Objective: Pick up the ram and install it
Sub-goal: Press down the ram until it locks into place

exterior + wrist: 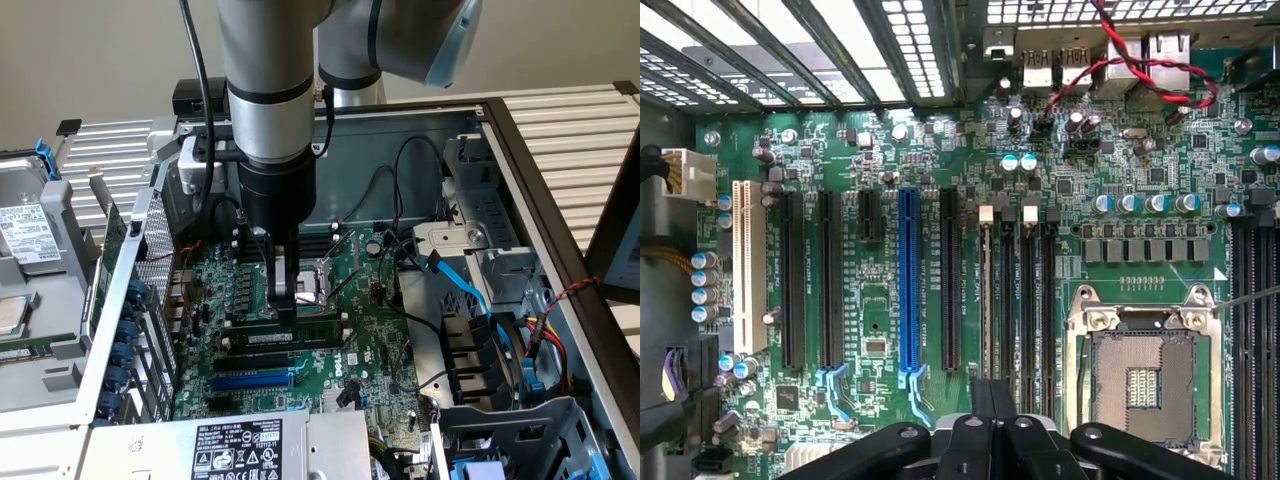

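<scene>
In the exterior view, the arm reached straight down into the open computer case [520,150], and the gripper [284,290] had its fingers closed at the top edge of the ram [290,338], which stood on edge in a black slot on the green motherboard [380,370], just behind the blue slot [250,381]. In the wrist view, the closed fingers [992,420] sat over the ram [986,290], seen edge-on among black slots [1025,300] beside the empty processor socket [1143,385].

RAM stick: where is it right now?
In the exterior view the ram lies in a black slot on the motherboard, just behind the blue slot and beside the CPU socket. The shut gripper sits directly above it.
</scene>
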Tool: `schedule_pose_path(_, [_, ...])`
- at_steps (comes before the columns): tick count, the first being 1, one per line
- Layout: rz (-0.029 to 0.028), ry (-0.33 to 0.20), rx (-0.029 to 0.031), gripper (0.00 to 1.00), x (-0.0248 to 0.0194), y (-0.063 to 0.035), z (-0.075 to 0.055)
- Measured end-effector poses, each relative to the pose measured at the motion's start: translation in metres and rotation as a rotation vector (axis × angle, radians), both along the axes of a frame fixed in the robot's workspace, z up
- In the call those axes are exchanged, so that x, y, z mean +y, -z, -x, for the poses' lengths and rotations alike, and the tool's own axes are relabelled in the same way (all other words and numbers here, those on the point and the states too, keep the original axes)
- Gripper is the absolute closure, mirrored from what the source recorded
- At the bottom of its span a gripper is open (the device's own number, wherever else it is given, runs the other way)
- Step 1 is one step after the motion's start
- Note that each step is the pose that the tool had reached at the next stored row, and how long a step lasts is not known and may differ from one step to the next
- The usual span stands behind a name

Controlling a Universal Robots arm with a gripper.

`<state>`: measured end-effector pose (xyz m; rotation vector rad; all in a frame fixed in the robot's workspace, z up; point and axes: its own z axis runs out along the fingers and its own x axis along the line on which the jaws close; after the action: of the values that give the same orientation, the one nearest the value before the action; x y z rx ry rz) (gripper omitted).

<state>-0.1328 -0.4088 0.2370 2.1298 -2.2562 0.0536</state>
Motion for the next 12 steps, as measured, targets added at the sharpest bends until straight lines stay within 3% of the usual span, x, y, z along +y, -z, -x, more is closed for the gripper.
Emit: schedule_pose_path(12, [0.0023,0.000,0.0000,0.89,0.0000,0.0056,0.0001])
